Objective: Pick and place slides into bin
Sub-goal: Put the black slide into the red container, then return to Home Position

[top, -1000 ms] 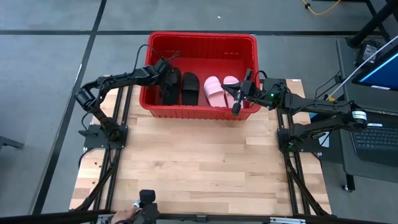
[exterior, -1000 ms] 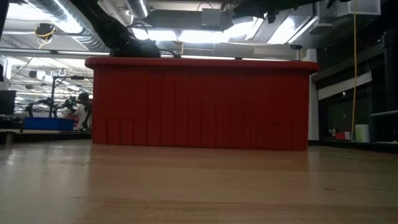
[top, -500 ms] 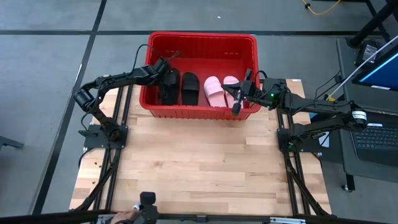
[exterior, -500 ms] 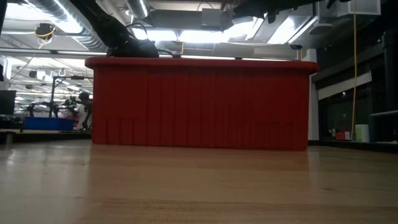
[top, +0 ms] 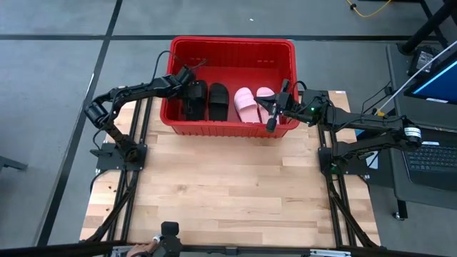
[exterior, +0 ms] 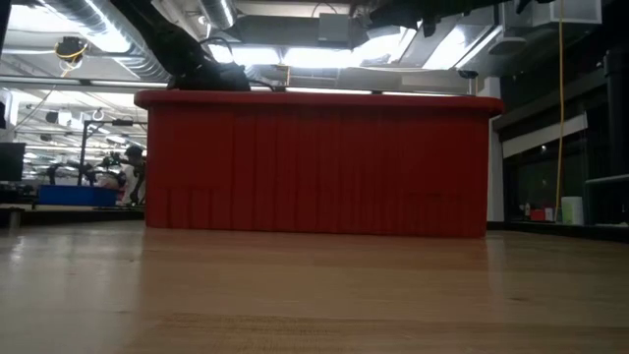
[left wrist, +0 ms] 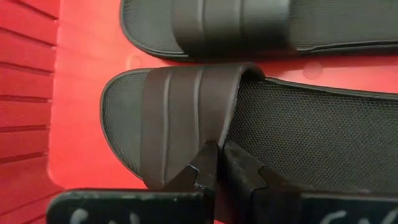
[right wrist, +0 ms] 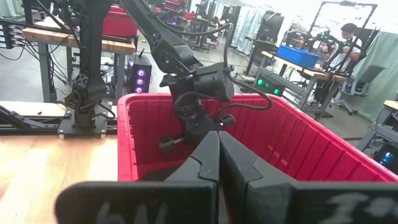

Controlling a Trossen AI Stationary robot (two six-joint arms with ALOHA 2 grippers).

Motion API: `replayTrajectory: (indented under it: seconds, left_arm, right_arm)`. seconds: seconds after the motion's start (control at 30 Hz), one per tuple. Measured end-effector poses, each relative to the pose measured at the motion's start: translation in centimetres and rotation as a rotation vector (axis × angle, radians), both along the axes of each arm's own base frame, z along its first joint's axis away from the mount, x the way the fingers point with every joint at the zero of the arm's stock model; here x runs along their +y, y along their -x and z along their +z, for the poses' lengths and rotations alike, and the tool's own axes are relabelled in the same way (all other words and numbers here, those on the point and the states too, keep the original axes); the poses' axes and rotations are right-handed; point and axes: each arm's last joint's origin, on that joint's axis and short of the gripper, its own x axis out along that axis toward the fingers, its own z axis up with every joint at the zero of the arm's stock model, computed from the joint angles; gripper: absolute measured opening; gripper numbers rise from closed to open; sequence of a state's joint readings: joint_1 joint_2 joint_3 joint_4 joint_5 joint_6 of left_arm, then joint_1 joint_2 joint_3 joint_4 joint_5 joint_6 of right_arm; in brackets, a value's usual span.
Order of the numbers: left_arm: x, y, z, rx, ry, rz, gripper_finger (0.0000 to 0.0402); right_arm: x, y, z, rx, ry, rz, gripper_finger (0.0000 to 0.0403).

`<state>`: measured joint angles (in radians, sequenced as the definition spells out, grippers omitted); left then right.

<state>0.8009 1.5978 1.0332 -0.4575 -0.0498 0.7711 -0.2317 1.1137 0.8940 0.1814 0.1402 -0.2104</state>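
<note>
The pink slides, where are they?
The pink slides lie inside the red bin in the high view, on its right side, beside the black slides.

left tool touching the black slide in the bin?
Touching. The left wrist view shows the left tool shut on the strap edge of the nearer black slide, no gap between fingers and strap.
</note>
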Motion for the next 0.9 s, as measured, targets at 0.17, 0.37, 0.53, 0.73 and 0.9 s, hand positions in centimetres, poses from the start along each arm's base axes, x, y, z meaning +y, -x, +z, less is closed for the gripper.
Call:
replayTrajectory:
  seconds: [0.17, 0.37, 0.53, 0.73, 0.9]
  left_arm:
    - [-0.2, 0.0, -0.1, -0.002, 0.028, -0.014, 0.0040]
    - [-0.2, 0.1, -0.1, -0.001, 0.032, -0.014, 0.0082]
    - [-0.2, 0.1, -0.1, 0.001, 0.033, -0.013, 0.0114]
    - [-0.4, 0.3, 0.5, -0.011, 0.013, -0.010, 0.0142]
    - [-1.0, 0.8, 2.5, -0.059, -0.033, -0.012, 0.0154]
  right_arm:
    - [0.0, 0.0, 0.0, 0.000, 0.000, 0.000, 0.0007]
    - [0.0, 0.0, 0.0, 0.000, 0.000, 0.001, 0.0007]
    - [0.0, 0.0, 0.0, 0.000, 0.000, 0.001, 0.0007]
    - [0.0, 0.0, 0.0, -0.014, -0.036, 0.000, 0.0007]
    - [0.0, 0.0, 0.0, -0.018, -0.046, 0.000, 0.0007]
